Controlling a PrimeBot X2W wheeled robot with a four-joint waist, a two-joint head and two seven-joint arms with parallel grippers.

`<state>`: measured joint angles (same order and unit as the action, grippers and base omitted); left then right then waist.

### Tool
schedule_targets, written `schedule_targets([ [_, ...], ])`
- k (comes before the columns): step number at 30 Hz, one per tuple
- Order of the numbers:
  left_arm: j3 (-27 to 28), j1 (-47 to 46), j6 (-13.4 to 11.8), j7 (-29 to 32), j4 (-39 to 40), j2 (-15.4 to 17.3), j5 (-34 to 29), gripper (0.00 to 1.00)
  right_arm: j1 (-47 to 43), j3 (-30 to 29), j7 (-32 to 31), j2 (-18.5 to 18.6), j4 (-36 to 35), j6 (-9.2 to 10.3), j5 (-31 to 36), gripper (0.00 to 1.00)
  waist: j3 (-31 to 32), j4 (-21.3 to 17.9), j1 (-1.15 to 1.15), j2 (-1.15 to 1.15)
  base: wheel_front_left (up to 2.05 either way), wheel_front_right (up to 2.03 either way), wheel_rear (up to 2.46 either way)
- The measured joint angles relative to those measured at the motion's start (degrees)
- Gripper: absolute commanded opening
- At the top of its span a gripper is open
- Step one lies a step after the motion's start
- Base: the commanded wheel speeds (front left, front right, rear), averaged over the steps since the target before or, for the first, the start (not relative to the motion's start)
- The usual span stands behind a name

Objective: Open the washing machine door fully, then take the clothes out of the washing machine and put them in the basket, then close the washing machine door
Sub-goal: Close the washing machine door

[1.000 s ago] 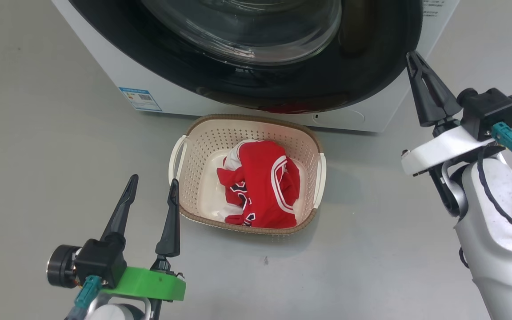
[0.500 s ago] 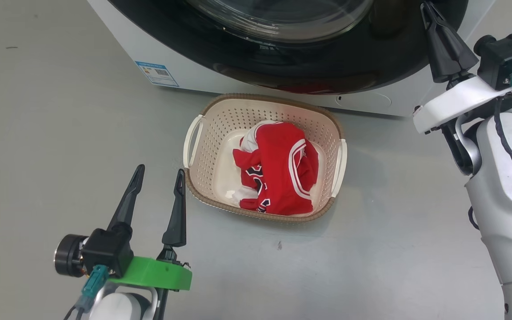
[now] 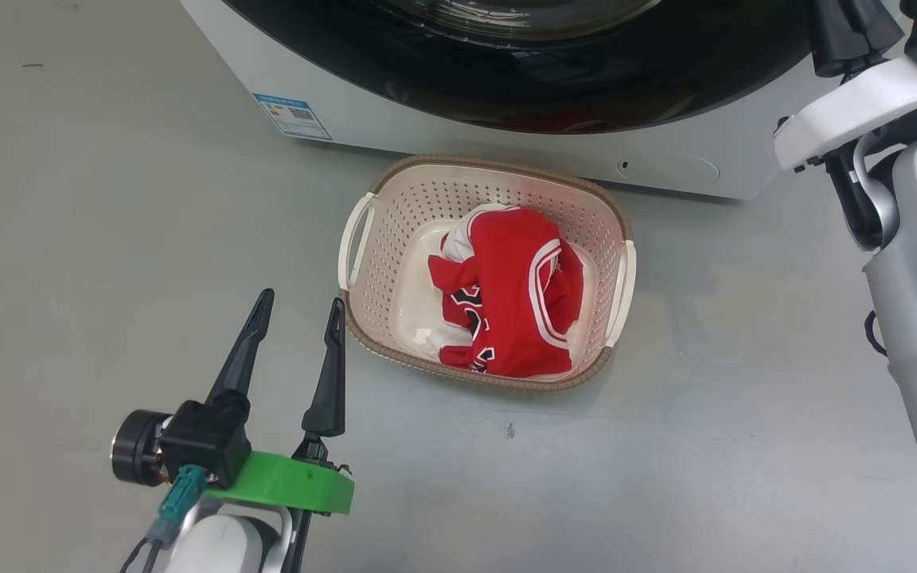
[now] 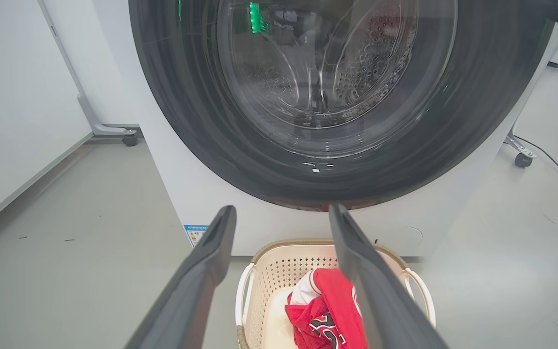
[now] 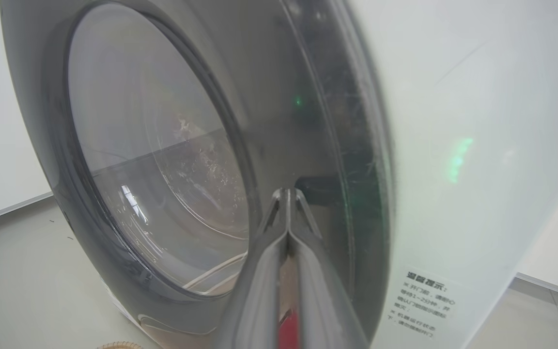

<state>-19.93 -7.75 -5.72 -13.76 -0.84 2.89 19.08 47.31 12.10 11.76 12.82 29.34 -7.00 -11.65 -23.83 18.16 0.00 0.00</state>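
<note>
Right gripper (image 5: pixel 287 191) pinched shut at door (image 5: pixel 162 169) rim, closing push
Its fingers are pressed together and empty, tips at the door's right edge; contact unclear. Door lies against washer (image 3: pixel 395 127), latch state unclear. Left gripper (image 3: pixel 302 301) has fingers spread wide, empty, over the floor just beside basket (image 3: pixel 490 163); clothes (image 3: pixel 518 294) are bundled inside it, in front of washer. Best: push squarely on the rim at the latch side, straight in, steady until seated, left arm kept off the basket
</note>
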Motion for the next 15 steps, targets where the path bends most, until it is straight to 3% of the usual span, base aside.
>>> schedule_targets([
  [15,-0.67,-0.95,0.00,-0.44,-1.87,-0.14,0.07,1.00,3.20,-1.09,1.26,0.22,5.70,-0.51,-0.46,0.00,0.05,0.61,0.00,0.00,0.00,0.00,0.00],
])
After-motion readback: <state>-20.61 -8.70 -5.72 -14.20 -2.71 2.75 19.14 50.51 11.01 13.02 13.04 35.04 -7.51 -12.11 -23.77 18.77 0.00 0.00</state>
